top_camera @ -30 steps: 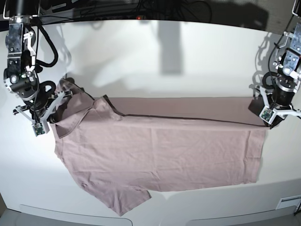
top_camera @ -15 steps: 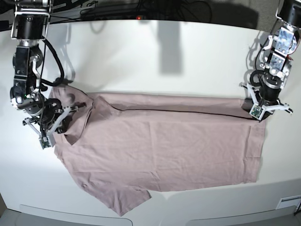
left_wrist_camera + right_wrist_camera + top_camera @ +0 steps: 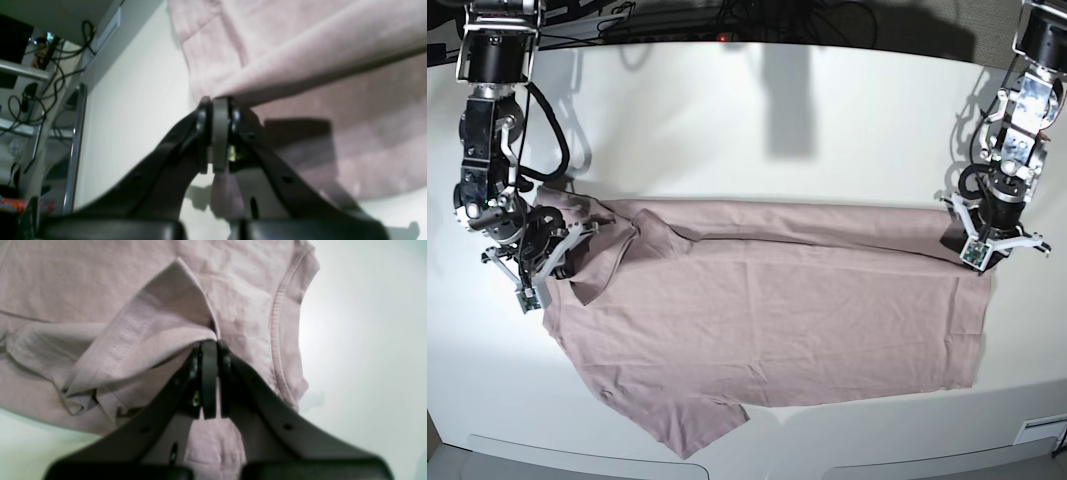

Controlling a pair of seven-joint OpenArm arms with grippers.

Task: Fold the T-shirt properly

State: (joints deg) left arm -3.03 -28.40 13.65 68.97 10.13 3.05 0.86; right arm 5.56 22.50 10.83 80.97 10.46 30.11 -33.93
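both clamped on the pink t-shirt [image 3: 767,310]: left gripper [image 3: 217,133] pinching its hem corner, right gripper [image 3: 210,380] its shoulder fold.

White table [image 3: 757,130], shadows on it near the back edge. Black cables [image 3: 50,76] and a metal bar [image 3: 23,70] beyond its edge, left wrist view.

One T-shirt [image 3: 767,310] — two arms — one table [image 3: 757,130].

Bright overhead light, soft arm shadows, blurry wrist views.
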